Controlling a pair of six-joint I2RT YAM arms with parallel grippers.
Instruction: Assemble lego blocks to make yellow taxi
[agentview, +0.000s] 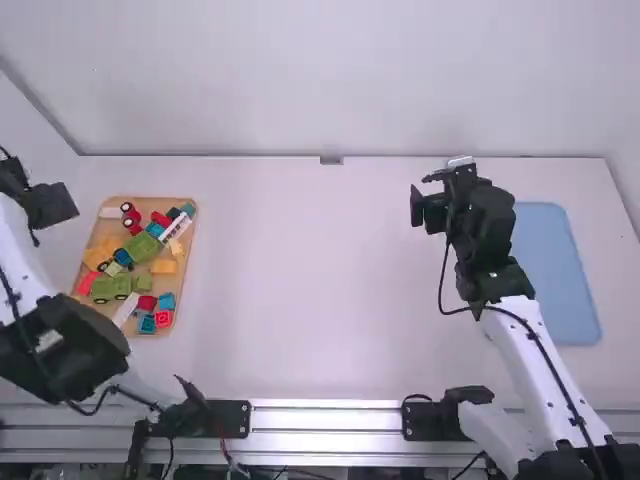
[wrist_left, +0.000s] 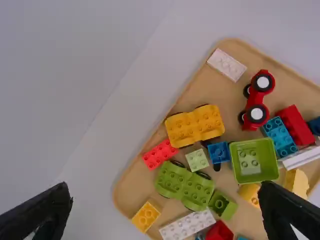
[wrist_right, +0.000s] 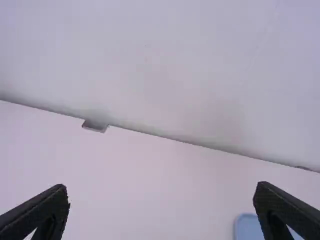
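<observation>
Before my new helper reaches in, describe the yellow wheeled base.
On the table, at left, sits a tan tray. There, beside a small red brick, lies the studded yellow base. It is wheeled, unlike the loose yellow blocks, and yellow, unlike the green wheeled base.

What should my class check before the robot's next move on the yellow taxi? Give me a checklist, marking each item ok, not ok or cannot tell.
1. Left end effector open, nothing gripped: ok.
2. Right end effector open, nothing gripped: ok.
3. Yellow wheeled base in the tray, studs showing: ok.
4. Red brick beside that base not touching it: cannot tell.
5. Square yellow block joined to the base: not ok, it lies apart.
6. Base placed on the blue mat: not ok, it is in the tray.
</observation>
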